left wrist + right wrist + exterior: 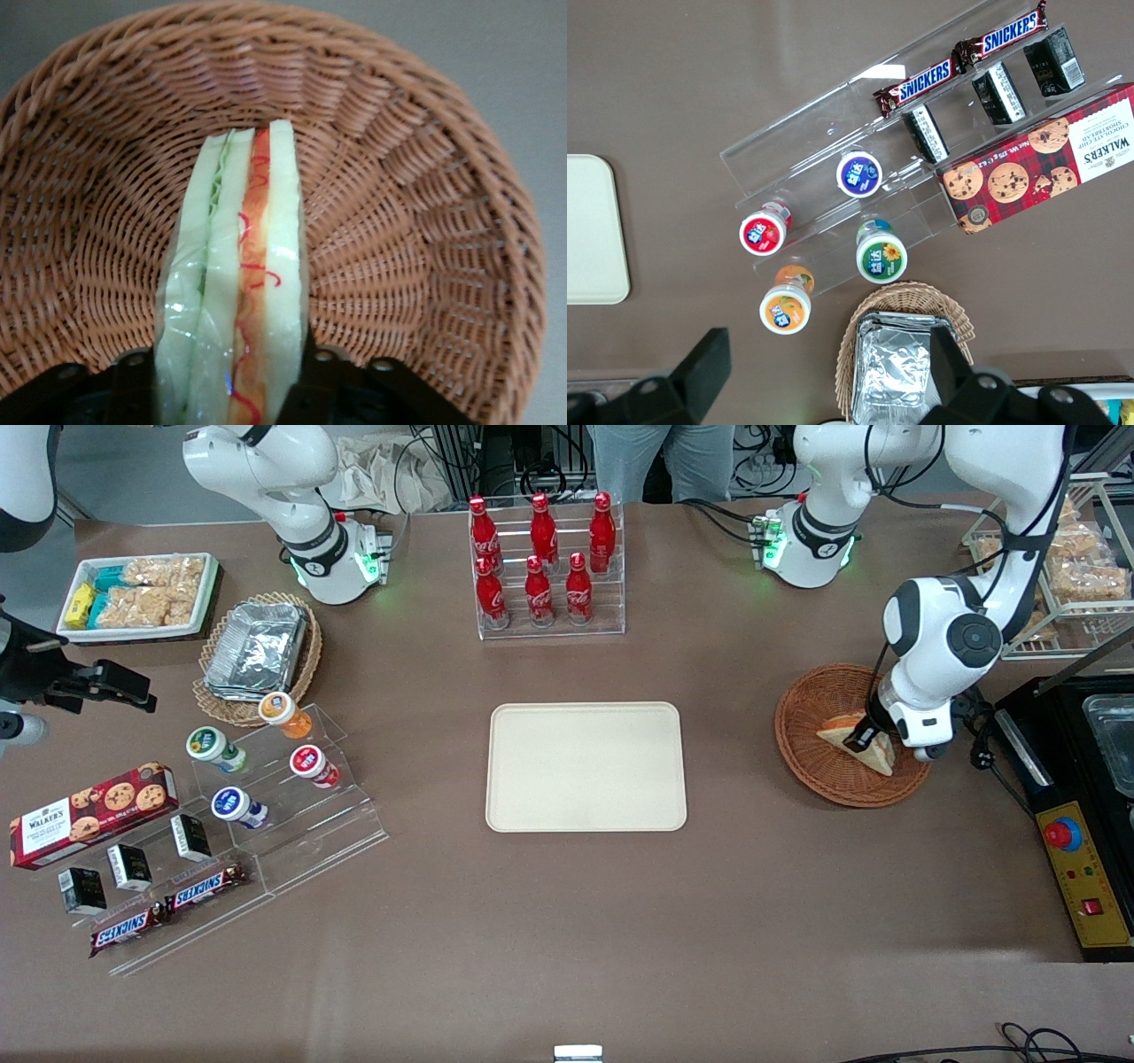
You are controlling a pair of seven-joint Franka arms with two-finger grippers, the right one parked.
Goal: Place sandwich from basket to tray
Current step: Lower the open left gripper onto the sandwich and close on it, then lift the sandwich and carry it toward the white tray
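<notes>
Hand [232, 390] tips hidden beside sandwich [235, 283]

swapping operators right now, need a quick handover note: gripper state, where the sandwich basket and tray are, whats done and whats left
Gripper: down inside the basket, its fingers closed on either side of the sandwich, which stands on edge between them.
Sandwich: in the reddish-brown basket, at the working arm's end of the table; not visibly lifted out.
Tray: mid-table, nothing on it.
Done: reach and grasp.
Left: lift the sandwich out of the basket, carry it to the tray, set it down, release.
</notes>
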